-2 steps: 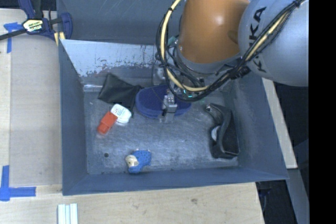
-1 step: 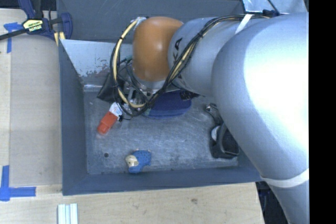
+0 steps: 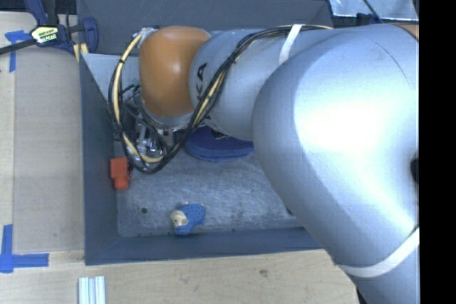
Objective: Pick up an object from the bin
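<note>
Claw: mine, down low in the left half of the bin, close to the left wall. It sits in shadow under my wrist, and I cannot tell whether it is apart or together.
Wrist: my orange cover sits right above the claw and hides most of it from the camera.
Cables: yellow and black ones loop round the left side of the cover and hang down about the claw.
Arm: my grey arm comes in from the right and covers the right half of the bin.
Nearest thing: a small orange block lies on the bin floor by the left wall, just beside my claw, on its left and nearer side. I cannot tell whether the two touch, and I see nothing held in the claw.
Second thing: a flat blue disc lies on the floor just right of the claw, with its far and right parts tucked under my arm.
Third thing: a small blue and tan piece lies by the near wall, well apart from the claw and from the other two.
Floor: grey, speckled and bare between the block, the disc and the near piece.
</note>
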Motion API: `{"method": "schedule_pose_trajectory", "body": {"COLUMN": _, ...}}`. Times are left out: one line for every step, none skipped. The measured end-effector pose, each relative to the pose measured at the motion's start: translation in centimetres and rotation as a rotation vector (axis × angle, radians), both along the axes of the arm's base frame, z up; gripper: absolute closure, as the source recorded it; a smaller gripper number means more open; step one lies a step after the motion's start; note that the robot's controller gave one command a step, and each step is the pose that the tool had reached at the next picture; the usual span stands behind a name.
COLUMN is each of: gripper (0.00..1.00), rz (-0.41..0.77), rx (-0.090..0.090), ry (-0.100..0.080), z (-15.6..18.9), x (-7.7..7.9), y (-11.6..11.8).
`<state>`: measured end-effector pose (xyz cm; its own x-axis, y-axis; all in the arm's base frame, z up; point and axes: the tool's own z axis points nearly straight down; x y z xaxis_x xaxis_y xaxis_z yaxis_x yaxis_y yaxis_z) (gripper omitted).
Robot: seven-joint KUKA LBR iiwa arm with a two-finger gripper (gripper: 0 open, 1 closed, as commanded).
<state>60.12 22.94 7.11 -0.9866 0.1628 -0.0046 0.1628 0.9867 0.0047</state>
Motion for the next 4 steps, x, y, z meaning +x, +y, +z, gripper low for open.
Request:
{"method": "schedule_pose_trajectory", "body": {"gripper": 0.0, "rz": 0.079, "rx": -0.005, "ry": 0.005, "z": -0.1, "x": 0.3, "y": -3.5}}
{"method": "schedule_pose_trajectory", "body": {"gripper": 0.0, "rz": 0.43, "rx": -0.003, "ry": -0.001, "z": -0.1, "x": 0.3, "y": 1.2}}
{"method": "schedule_pose_trajectory", "body": {"gripper": 0.0, "rz": 0.428, "rx": -0.003, "ry": -0.002, "z": 0.0, "x": 0.4, "y": 1.2}}
{"method": "schedule_pose_trajectory", "body": {"gripper": 1.0, "rz": 0.427, "rx": -0.004, "ry": -0.002, "z": 0.0, "x": 0.4, "y": 1.1}}
